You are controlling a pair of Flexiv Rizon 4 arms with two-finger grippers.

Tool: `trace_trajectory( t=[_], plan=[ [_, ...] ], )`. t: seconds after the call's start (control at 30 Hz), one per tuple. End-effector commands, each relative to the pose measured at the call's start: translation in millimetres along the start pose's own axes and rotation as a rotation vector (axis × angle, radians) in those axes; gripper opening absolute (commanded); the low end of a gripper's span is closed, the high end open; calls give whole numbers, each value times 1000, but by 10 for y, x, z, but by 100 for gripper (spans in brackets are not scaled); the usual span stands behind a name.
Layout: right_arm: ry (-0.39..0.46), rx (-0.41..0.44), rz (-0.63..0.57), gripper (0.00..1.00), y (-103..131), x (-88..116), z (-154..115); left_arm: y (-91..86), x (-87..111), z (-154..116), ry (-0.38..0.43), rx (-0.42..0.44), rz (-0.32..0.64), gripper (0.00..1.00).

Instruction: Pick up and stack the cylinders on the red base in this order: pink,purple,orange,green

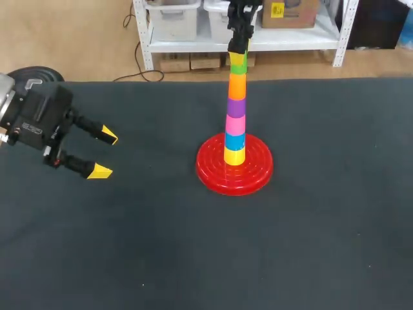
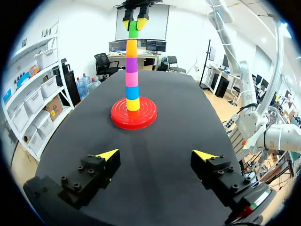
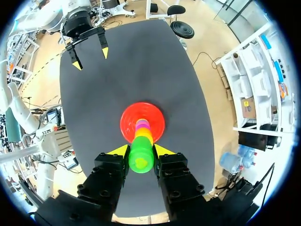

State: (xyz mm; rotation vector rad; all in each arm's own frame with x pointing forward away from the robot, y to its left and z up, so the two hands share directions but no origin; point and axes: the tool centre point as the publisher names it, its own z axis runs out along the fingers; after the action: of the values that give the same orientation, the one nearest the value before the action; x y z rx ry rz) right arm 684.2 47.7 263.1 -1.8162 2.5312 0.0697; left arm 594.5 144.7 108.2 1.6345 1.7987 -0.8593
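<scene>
The red base (image 1: 211, 172) lies mid-table and carries a tall column: yellow, blue, pink (image 1: 235, 124), purple (image 1: 236, 106), orange (image 1: 237, 86), with the green cylinder (image 1: 238, 64) just above. My right gripper (image 1: 238, 55) comes down from above, shut on that green cylinder (image 3: 141, 159), one yellow tip on each side of it (image 3: 141, 151). The green piece is still held just over the orange one. My left gripper (image 1: 104, 154) hangs open and empty over the table's left side, well away from the base (image 2: 134, 115); the column stands far ahead of its fingers (image 2: 156, 154).
Dark mat covers the whole table (image 1: 322, 226). Nothing else lies on it around the base. My left gripper (image 3: 90, 58) shows beyond the base in the right wrist view.
</scene>
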Motion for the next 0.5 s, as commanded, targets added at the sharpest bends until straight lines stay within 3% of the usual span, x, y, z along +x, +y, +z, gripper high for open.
trace_trajectory(
  t=[0.03, 0.5],
  plan=[
    [-2, -3, 1, 0, -14, 21, 20, 1, 11, 2, -3, -1, 3, 100],
    [-2, -16, -6, 0, 1, 34, 103, 1, 11, 2, -3, -1, 3, 100]
  ],
)
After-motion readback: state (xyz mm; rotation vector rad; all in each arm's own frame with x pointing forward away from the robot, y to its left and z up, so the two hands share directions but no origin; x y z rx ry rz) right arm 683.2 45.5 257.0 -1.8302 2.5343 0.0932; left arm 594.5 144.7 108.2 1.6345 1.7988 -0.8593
